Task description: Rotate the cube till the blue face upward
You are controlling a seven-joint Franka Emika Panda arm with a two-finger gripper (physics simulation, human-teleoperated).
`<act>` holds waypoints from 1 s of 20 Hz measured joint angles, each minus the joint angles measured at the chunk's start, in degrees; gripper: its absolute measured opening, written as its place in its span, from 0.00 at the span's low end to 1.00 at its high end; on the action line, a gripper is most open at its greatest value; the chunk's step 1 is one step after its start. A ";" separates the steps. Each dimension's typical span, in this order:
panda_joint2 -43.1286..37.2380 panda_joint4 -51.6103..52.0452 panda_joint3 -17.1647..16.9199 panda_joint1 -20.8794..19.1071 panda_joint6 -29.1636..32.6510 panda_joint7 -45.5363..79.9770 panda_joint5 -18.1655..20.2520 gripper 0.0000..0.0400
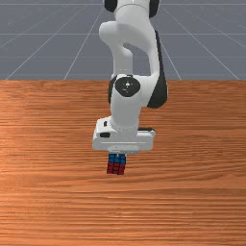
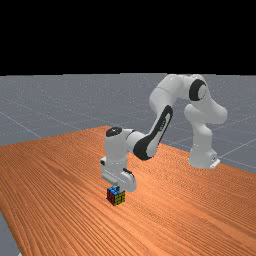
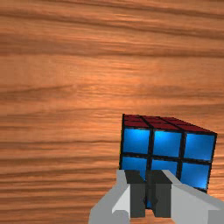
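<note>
Evidently blue side up, the cube [image 3: 167,143] sits on the wooden table [image 1: 48,206] beneath the gripper [image 3: 146,194], whose nearly closed fingers grasp nothing; the turn looks complete, best followed by a slow, straight lift clear of it.

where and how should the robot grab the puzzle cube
Probably by two opposite side faces, such as the red face and its opposite, coming straight down from above: the puzzle cube appears to sit flat on the table, blue face up, with flat upright sides to squeeze.
</note>
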 joint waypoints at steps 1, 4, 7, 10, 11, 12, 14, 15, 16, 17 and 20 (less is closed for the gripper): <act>-0.11 0.04 0.36 0.25 0.02 0.05 0.17 0.10; -0.10 0.15 2.01 1.67 -0.21 0.59 0.90 0.03; 0.62 -0.12 2.36 3.10 -0.56 1.55 0.49 0.00; 0.11 -1.22 1.88 3.69 -0.95 2.42 0.01 0.00; -0.28 -1.73 1.77 3.74 -0.87 2.51 -0.06 0.00; -0.50 -2.05 1.69 3.76 -0.78 2.56 -0.10 0.00; -0.64 -2.37 1.58 3.77 -0.70 2.60 -0.19 0.00; -0.66 -2.45 1.54 3.77 -0.68 2.62 -0.21 0.00; -0.67 -2.47 1.52 3.77 -0.67 2.63 -0.23 0.00; -0.68 -2.50 1.52 3.77 -0.66 2.60 -0.24 0.00; -0.72 -2.55 1.51 3.77 -0.73 2.57 -0.26 0.00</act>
